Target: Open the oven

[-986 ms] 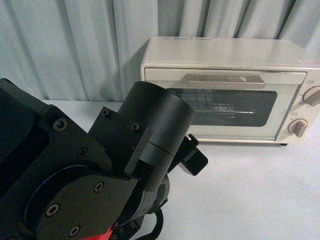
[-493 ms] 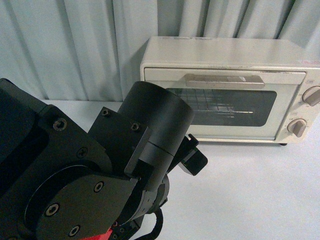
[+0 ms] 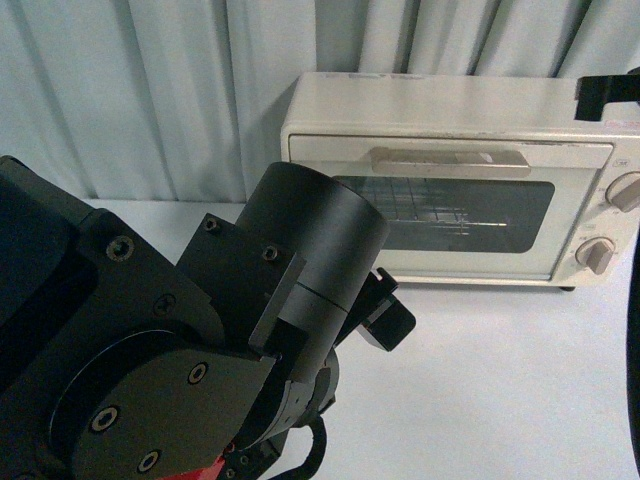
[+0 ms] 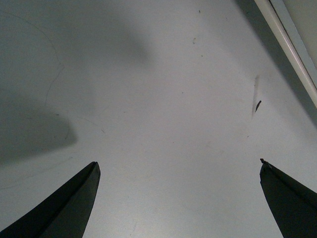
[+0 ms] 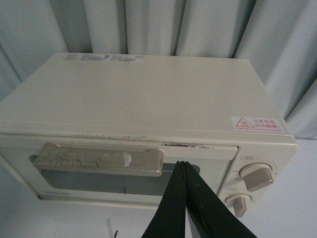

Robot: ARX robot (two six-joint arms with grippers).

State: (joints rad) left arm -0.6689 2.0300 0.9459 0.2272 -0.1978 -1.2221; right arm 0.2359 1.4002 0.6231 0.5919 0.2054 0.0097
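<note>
The cream-white oven (image 3: 450, 110) stands at the back right of the white table with its glass door shut and its flat bar handle (image 3: 448, 160) level. In the right wrist view I see the oven (image 5: 148, 94) from above and in front, with the handle (image 5: 99, 159) and two round knobs (image 5: 256, 177). My right gripper (image 5: 182, 164) is shut and empty, and its tips show just beside the handle's right end, apart from it. My left gripper (image 4: 179, 162) is open and empty over bare table. The left arm (image 3: 200, 350) fills the front view's lower left.
Grey curtains (image 3: 150, 90) hang behind the table. A black part of the right arm (image 3: 608, 92) shows at the front view's top right edge. A pale strip (image 4: 292, 49), perhaps the oven's base, crosses a corner of the left wrist view. White table (image 3: 500, 380) lies before the oven.
A black part of the right arm has come into the front view at the top right and along the right edge. The left arm and the oven have not moved.
</note>
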